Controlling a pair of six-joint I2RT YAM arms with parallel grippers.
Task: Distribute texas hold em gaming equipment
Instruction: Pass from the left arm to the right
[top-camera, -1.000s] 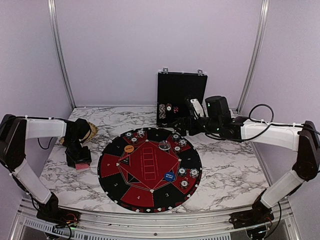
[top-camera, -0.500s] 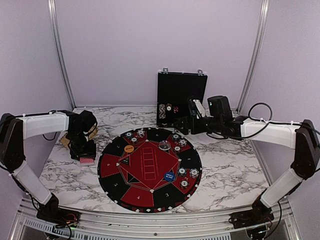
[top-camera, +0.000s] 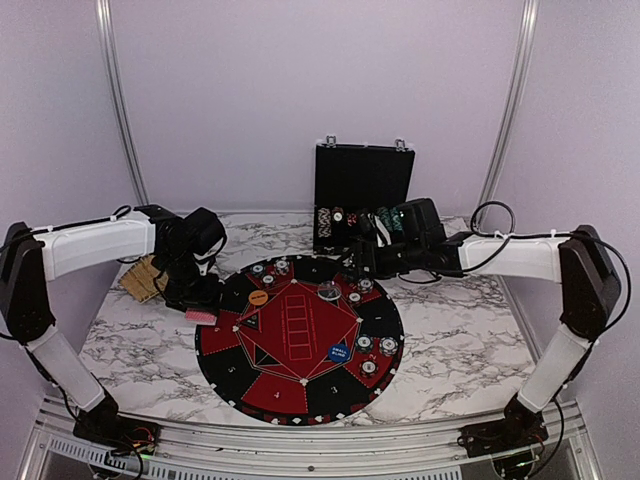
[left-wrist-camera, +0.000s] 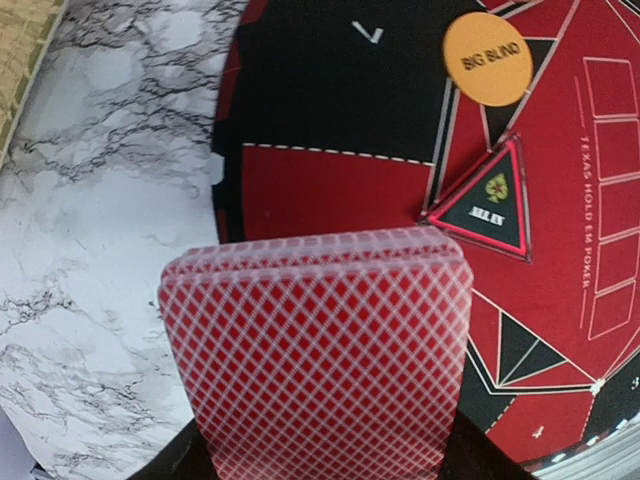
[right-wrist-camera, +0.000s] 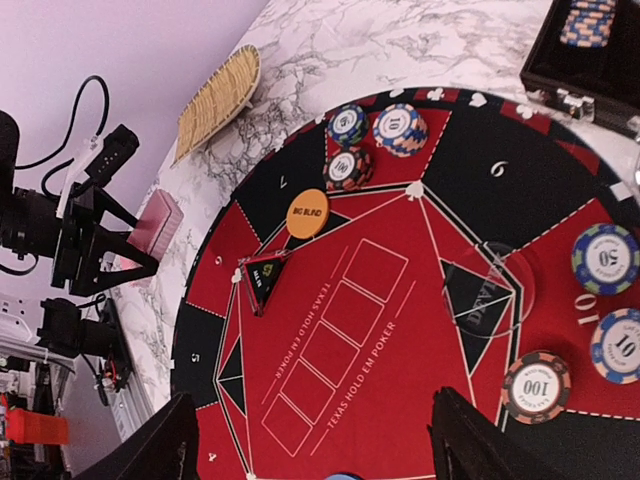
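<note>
Top view:
- Left tool (top-camera: 199, 305) sits low at the left rim of the round mat (top-camera: 262, 392), clamped on a stack of red-backed cards (top-camera: 201, 316).
- Right tool (top-camera: 359, 260) hangs over the far right rim of the mat, just in front of the black case (top-camera: 362, 185). Jaw spacing cannot be read here.
- On the mat: poker chips (top-camera: 377, 346) grouped at the right, more at the far edge, plus an orange disc (top-camera: 258, 297), a clear disc (top-camera: 328, 291) and a blue disc (top-camera: 339, 352).
- A woven tray (top-camera: 143, 278) lies on the marble worktop (top-camera: 470, 350), left of the mat.

Left wrist view:
- The cards (left-wrist-camera: 320, 350) fill the foreground, pinched at their near end between the tool's two jaws.
- Below them are the mat's left edge and bare worktop (left-wrist-camera: 90, 200).
- The orange disc (left-wrist-camera: 487, 57) reads BIG BLIND. A triangular marker (left-wrist-camera: 484, 200) lies near it.

Right wrist view:
- The fingers (right-wrist-camera: 150, 450) stand wide apart, nothing between them, touching nothing, above the mat's red centre.
- Chips (right-wrist-camera: 400, 128) sit at the far rim, others at the right.
- The clear disc (right-wrist-camera: 485, 290) lies on the mat between them.
</note>
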